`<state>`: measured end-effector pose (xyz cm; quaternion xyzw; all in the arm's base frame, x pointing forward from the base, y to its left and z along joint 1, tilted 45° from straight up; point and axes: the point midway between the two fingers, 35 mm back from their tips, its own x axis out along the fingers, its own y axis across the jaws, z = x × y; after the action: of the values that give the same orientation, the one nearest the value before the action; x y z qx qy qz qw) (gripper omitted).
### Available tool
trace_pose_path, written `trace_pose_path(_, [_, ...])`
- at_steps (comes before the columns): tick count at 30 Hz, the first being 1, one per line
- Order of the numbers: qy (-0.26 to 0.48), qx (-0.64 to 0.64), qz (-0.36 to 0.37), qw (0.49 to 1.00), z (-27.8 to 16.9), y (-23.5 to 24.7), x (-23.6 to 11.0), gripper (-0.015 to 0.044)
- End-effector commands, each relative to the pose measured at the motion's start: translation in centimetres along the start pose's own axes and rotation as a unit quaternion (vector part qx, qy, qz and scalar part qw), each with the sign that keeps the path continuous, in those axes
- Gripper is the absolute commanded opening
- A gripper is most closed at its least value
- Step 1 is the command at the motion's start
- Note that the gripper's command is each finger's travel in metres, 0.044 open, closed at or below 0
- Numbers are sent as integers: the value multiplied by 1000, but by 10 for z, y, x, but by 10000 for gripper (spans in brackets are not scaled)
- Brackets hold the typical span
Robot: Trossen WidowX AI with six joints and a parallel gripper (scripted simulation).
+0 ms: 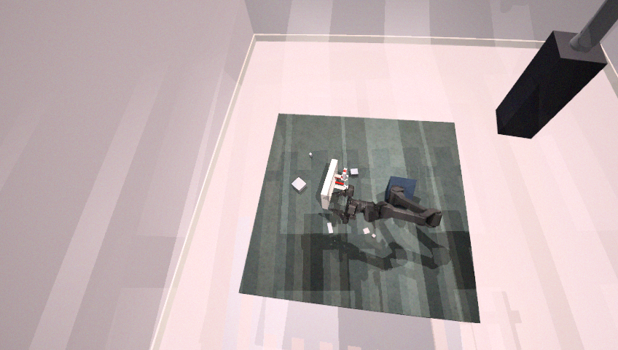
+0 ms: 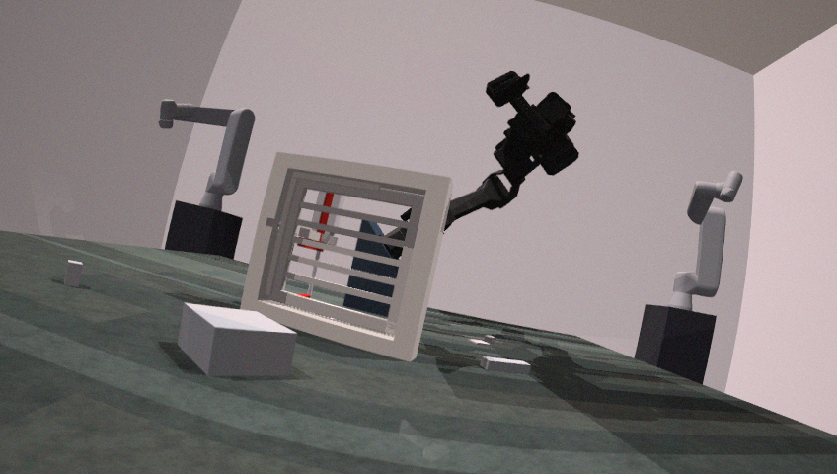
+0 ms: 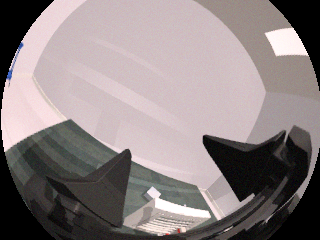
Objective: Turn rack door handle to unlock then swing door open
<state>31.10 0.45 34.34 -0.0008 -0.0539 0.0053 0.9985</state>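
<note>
The hand point(image 1: 339, 207) point(image 2: 519, 119) point(image 3: 167, 147), fingers apart and empty, is above the counter point(image 1: 294, 268) point(image 2: 176, 423) point(image 3: 47, 145); descending carelessly, it could strike the door frame point(image 1: 328, 186) point(image 2: 346, 166) point(image 3: 182, 207), seemingly mid-counter, inward from its left edge, or clip the slim white block point(image 1: 329, 227) point(image 2: 504, 364) nearer the bottom-left corner.

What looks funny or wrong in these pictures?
Nothing looks broken or spilled. The white frame stands upright, and the white block in front of it sits flat. The gripper is wide open.
</note>
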Motion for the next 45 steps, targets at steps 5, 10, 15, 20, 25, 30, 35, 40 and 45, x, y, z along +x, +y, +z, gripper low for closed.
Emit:
trace_pose_path(5, [27, -4, -3, 1000, -10, -5, 7, 296])
trace_pose_path(10, [91, -11, -9, 996, -34, -17, 22, 296])
trace_pose_path(15, [158, -26, -6, 987, -60, -26, 34, 296])
trace_pose_path(20, [223, -36, 0, 974, -85, -35, 42, 296])
trace_pose_path(25, [286, -37, 10, 958, -110, -44, 48, 296])
trace_pose_path(30, [346, -33, 21, 938, -134, -53, 50, 296])
trace_pose_path(35, [403, -26, 37, 914, -157, -61, 49, 296])
trace_pose_path(40, [456, -13, 54, 888, -178, -69, 45, 296])
trace_pose_path(45, [504, 5, 73, 860, -198, -76, 40, 296])
